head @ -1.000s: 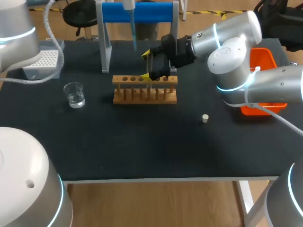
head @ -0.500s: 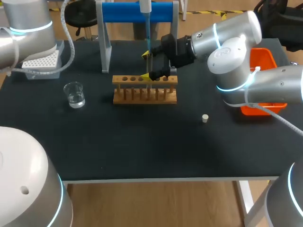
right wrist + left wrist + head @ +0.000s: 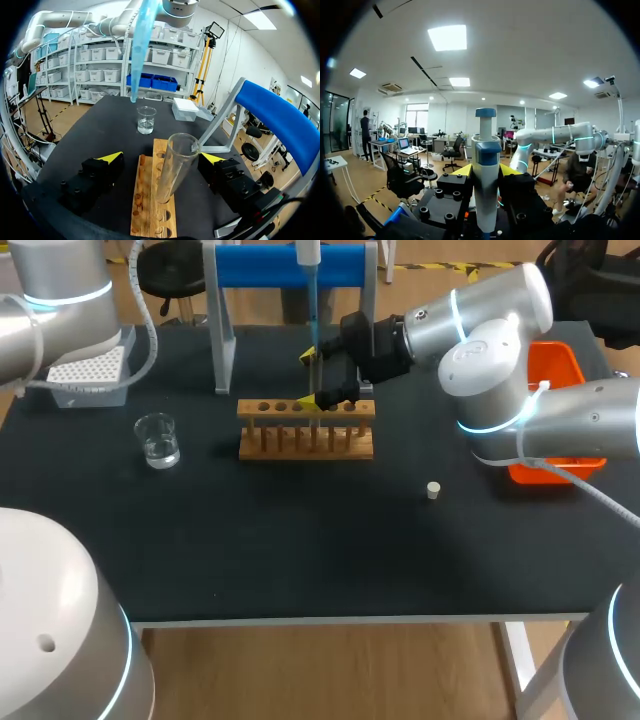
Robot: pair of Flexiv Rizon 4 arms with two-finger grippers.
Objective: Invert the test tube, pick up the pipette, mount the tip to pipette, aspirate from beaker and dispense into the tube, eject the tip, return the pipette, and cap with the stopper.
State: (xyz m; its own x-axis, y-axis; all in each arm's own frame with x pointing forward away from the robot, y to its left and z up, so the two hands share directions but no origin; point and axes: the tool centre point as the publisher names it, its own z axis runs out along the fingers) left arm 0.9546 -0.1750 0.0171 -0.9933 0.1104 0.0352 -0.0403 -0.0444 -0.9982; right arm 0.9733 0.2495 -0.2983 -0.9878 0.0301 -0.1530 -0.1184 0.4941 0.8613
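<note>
Currently, the pipette point(image 3: 486, 150) is gripped upright in the left claw point(image 3: 486, 171), whose yellow tips are pressed against its white body from either side. In the head view the pipette is seen hanging in front of the blue-barred stand point(image 3: 290, 265) at the back of the table point(image 3: 300, 540), and its blue tip point(image 3: 141, 45) is pointed down, above the right claw point(image 3: 161, 157) and just over the mouth of the test tube point(image 3: 172, 167). The right claw is held wide open just behind the wooden rack point(image 3: 306, 430). The glass tube is found between its fingers, mouth up and tilted, with its rim close to one yellow tip and a clear gap left to the other. The tube's lower end is down at the rack's row of holes; whether it is seated in one cannot be told. The beaker point(image 3: 157, 438), with a little clear liquid in it, is set on the table to the left of the rack, and the white tip box point(image 3: 88, 375) is placed behind it near the far left corner. The small pale stopper point(image 3: 433, 490) is left on the table's right half, apart from the rack, and an orange bin point(image 3: 560, 365) is seen at the right edge behind the right arm point(image 3: 480, 320).
</note>
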